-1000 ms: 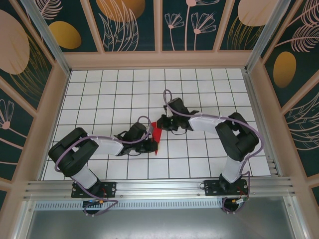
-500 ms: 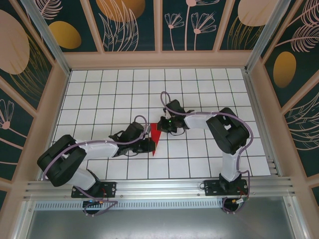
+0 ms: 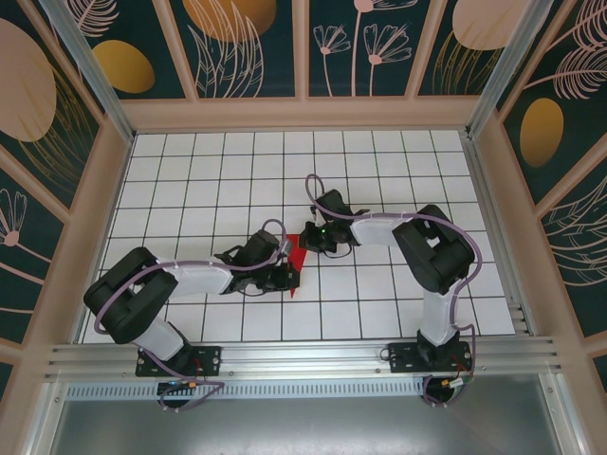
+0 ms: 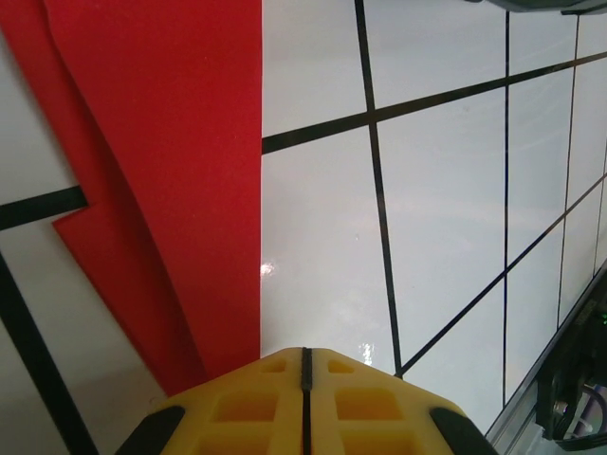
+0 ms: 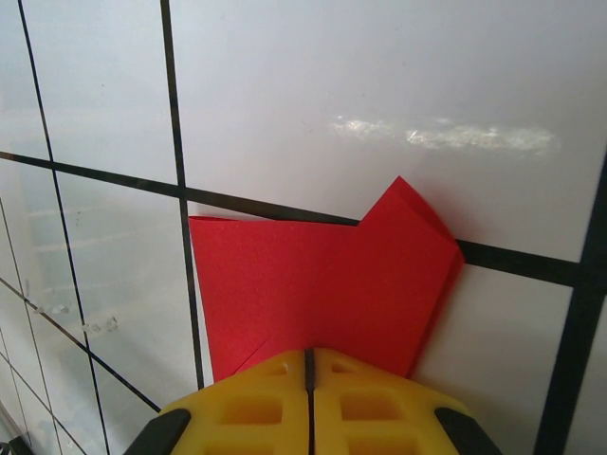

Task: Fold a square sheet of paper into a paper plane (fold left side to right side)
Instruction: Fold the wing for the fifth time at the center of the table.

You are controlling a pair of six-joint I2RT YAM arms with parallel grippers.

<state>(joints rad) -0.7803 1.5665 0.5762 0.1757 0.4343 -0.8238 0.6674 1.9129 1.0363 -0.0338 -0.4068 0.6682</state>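
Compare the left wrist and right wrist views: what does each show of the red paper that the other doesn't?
Left wrist: beyond the left fingers, a long straight edge of the red paper, with a notched layer on its left. Right wrist: beyond the right fingers, the paper's wide end, a pointed flap at its upper right. Both: yellow fingers pressed shut at the bottom, paper meeting their tips, white gridded table.

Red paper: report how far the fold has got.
Done: the red paper is already folded into a narrow layered shape with overlapping flaps. In hand: the left gripper and right gripper, both shut, sit at opposite ends of it, apparently pressing creases. Left: it is not yet a finished dart; more folds seem needed.
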